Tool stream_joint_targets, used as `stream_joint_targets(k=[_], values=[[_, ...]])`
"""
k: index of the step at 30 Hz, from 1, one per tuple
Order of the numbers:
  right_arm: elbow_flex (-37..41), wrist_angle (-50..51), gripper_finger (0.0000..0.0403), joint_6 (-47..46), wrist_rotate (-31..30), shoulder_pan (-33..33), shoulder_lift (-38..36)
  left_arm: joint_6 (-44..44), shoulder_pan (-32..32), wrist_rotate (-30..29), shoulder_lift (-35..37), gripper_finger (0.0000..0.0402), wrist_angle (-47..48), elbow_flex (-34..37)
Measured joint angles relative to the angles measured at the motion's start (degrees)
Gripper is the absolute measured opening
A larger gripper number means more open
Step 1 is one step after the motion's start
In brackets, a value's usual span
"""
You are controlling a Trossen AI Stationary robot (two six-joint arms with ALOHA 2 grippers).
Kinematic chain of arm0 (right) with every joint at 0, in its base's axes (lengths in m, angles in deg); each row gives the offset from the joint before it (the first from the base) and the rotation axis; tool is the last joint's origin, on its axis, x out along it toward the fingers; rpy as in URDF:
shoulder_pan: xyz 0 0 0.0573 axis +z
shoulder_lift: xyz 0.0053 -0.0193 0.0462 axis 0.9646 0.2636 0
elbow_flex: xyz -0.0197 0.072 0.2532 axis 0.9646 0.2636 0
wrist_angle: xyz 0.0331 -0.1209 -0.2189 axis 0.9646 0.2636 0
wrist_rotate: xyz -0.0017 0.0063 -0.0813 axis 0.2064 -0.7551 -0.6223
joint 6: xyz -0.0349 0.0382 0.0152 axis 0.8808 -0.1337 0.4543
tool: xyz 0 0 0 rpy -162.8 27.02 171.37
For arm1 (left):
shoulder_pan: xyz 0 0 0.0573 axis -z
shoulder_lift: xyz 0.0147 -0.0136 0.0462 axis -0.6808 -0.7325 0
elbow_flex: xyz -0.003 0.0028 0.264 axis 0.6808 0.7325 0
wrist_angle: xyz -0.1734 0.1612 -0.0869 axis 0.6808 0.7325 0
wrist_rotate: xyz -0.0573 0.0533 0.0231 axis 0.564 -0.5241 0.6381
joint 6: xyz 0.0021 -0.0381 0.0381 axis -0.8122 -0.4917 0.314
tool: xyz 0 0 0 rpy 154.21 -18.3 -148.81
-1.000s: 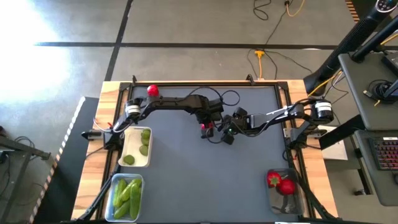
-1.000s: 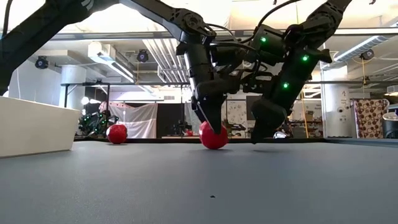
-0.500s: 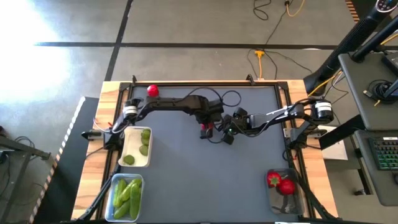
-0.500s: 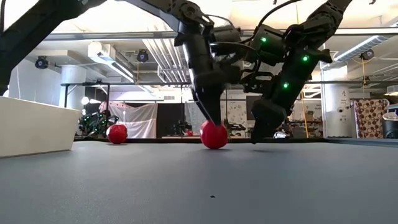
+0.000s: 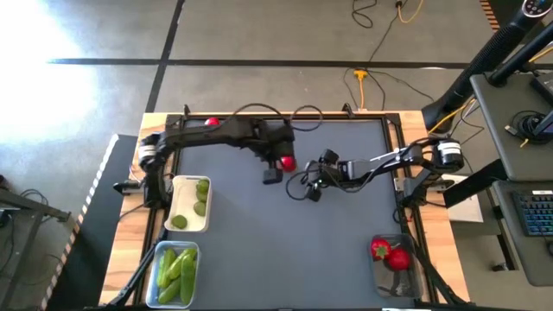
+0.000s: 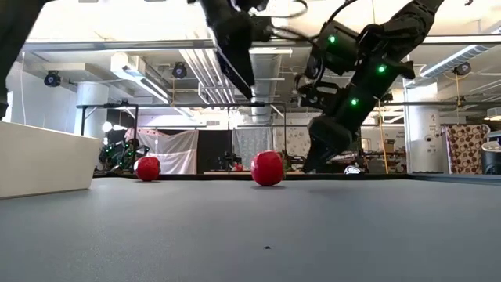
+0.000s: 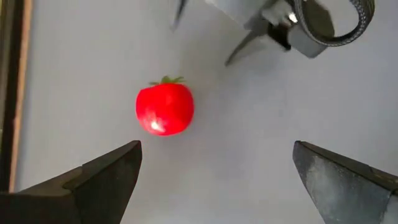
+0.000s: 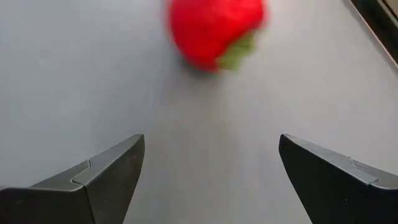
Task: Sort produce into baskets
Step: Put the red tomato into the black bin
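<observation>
A round red tomato-like piece (image 5: 287,162) (image 6: 268,168) (image 7: 165,109) (image 8: 214,31) rests on the grey mat mid-table. My left gripper (image 5: 275,169) (image 7: 217,146) hangs open well above it, pointing down, and touches nothing. My right gripper (image 5: 309,186) (image 6: 313,160) (image 8: 211,138) stands open low over the mat just right of the piece, pointing at it without touching. A second red piece (image 5: 212,123) (image 6: 147,168) lies at the far left, partly hidden under my left arm. The white tray (image 5: 177,206) holds limes, one clear tub (image 5: 162,259) holds cucumbers, and the other (image 5: 377,268) holds red pieces.
The tray and the cucumber tub stand along the table's left edge, and the red-piece tub sits at the near right corner. Bare grey mat stretches across the middle and near side. The tray's white wall (image 6: 39,157) rises at the left of the low view.
My left gripper has risen straight up from around the red piece, still open. The piece stays on the mat, now uncovered.
</observation>
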Motion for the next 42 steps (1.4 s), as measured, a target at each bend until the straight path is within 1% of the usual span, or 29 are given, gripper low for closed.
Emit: stream_joint_targets(k=[2,5,8,12,17,20,23,25,28,30,34,42], values=[[0.0,-2.2,0.0364,2.3,0.9,0.8,0.0,-0.5,0.0,0.9,3.1,0.0400,-0.1,1.8],[0.0,-6.0,0.0364,5.9,1.2,1.5,0.0,-2.0,-0.3,3.0,8.5,0.0400,-3.7,6.9],[-0.1,-9.3,0.0364,10.5,1.2,1.5,0.0,-3.1,-0.8,3.1,14.6,0.0400,-10.1,14.1],[-2.4,-9.2,0.0364,14.6,1.9,-0.2,0.0,-4.7,-1.4,2.9,22.2,0.0400,-18.9,24.4],[-5.6,-8.4,0.0364,17.4,9.4,-3.2,0.0,-7.8,-1.6,2.7,31.2,0.0400,-29.5,36.4],[-7.4,-7.6,0.0364,18.2,11.5,-5.0,0.0,-7.8,-1.6,3.9,34.9,0.0400,-35.1,43.4],[-9.4,-4.0,0.0364,17.7,14.4,-6.7,0.1,-9.0,-1.6,7.3,36.3,0.0400,-40.1,48.4],[-10.4,-2.5,0.0364,17.3,16.4,-6.9,0.6,-11.0,-1.6,7.4,36.1,0.0400,-42.9,50.2],[-11.4,-2.3,0.0364,17.8,18.3,-6.8,2.2,-11.6,-1.6,7.3,35.4,0.0400,-43.9,51.3],[-12.5,-2.4,0.0364,18.1,18.9,-6.9,4.0,-10.3,-1.6,7.4,35.0,0.0400,-44.9,52.2],[-15.2,-1.9,0.0364,19.0,18.9,-7.7,7.3,-10.5,-1.5,7.4,35.1,0.0400,-51.1,55.7],[-22.3,7.2,0.0364,20.8,18.9,-9.4,10.2,-10.3,-1.5,4.4,35.9,0.0400,-56.9,61.7]])
